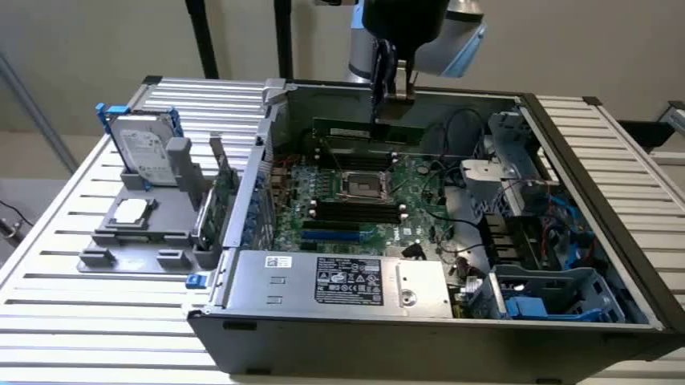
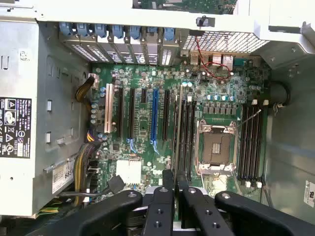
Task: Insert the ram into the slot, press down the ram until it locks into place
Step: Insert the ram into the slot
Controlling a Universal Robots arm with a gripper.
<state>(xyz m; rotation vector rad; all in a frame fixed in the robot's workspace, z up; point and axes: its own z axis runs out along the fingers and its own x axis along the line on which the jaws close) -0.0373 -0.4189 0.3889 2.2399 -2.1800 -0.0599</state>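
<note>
My gripper (image 1: 387, 100) reaches down into the open computer case from above. It is shut on the ram (image 1: 358, 130), a thin green stick held lengthwise above the far part of the motherboard. In the wrist view the two black fingers meet at the gripper (image 2: 175, 179), and the ram (image 2: 177, 123) shows edge-on between them. It runs parallel to a black slot (image 2: 186, 132) beside the processor socket (image 2: 215, 147) and hangs clear above the board. More black slots (image 2: 250, 142) lie on the socket's other side. In the exterior view, black slots (image 1: 345, 210) lie on the socket's near side.
A labelled silver power supply (image 1: 342, 281) fills the case front, with yellow-black cables (image 2: 88, 162) beside it. A blue socket (image 2: 155, 118) sits among the card sockets. A drive cage (image 1: 557, 293) is at the exterior view's right. On the slatted table stand a hard drive (image 1: 144, 152) and a wider green card (image 1: 220, 200).
</note>
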